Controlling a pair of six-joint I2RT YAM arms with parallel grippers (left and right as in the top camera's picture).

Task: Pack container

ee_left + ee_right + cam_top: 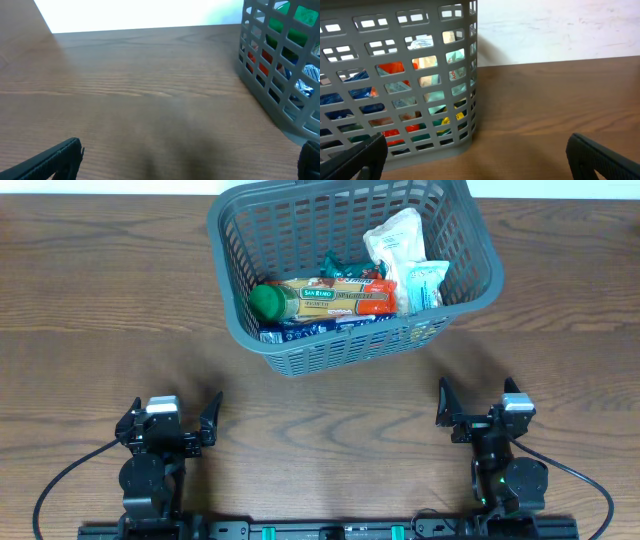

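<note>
The only writing that can be read is on a long yellow and red box (335,298), lying lengthwise in the basket (340,350): its label appears to say "San Remo". The print on the other packs is too small to make out. Beside the box's left end is a round green lid (266,302). A blue packet (300,330) lies along its near side and a teal one (345,268) behind it. A crumpled white bag (395,240) and a white and teal packet (425,285) sit at its right end.

Both arms are folded low at the near edge of the wooden table (100,300), wrists level and fingers pointing forward over the bare wood.

The left gripper (176,402) has its jaws spread wide with nothing between them. The basket stands ahead of these jaws and off to their right, well apart. In the left wrist view only its corner (270,75) shows, at the right edge.

The right gripper (478,392) is also spread wide and holds nothing. The basket stands ahead of its jaws and to their left. Its slotted wall (395,75) fills the left half of the right wrist view, with coloured packs showing through the slots.
</note>
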